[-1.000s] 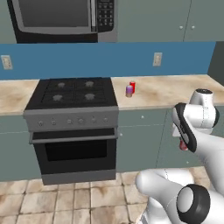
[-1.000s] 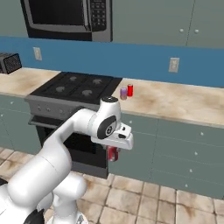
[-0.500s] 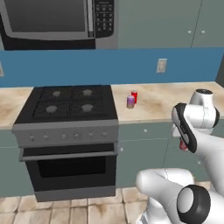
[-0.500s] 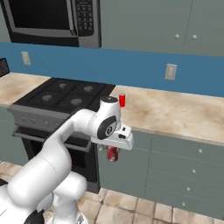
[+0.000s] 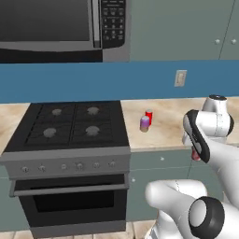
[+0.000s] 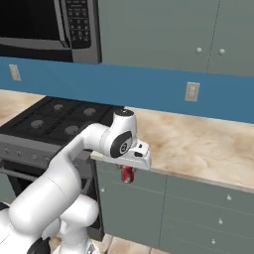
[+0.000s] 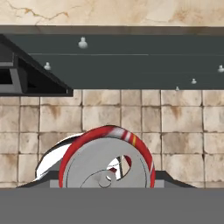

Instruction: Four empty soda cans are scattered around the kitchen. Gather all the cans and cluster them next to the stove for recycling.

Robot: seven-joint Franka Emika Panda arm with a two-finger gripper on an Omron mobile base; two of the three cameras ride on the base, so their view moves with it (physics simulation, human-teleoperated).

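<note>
— Since the whole picture had shifted between the earlier views and this one, we took it that the base had driven closer to the stove point(image 5: 70, 140), not that anything on the counter point(image 6: 198, 144) had moved.

— And the cans already there?

— We saw a red can point(image 5: 149, 115) and a purple can point(image 5: 144, 123) standing upright, just beside each other, on the counter right of the stove. They looked larger than before, nothing more.

— The third can?

— The gripper point(image 6: 128, 174) hung in front of the cabinet doors, higher than the counter edge, clamped on a red soda can point(image 7: 105, 164), whose silvery top we saw from the hand camera. We judged the carry nearly done; the move over the counter and the lowering remained.

— What couldn't we make out?

— The fingers were mostly hidden by the can and the arm. In the left view the held can was a red sliver behind the forearm. A fourth can we could not place.
</note>
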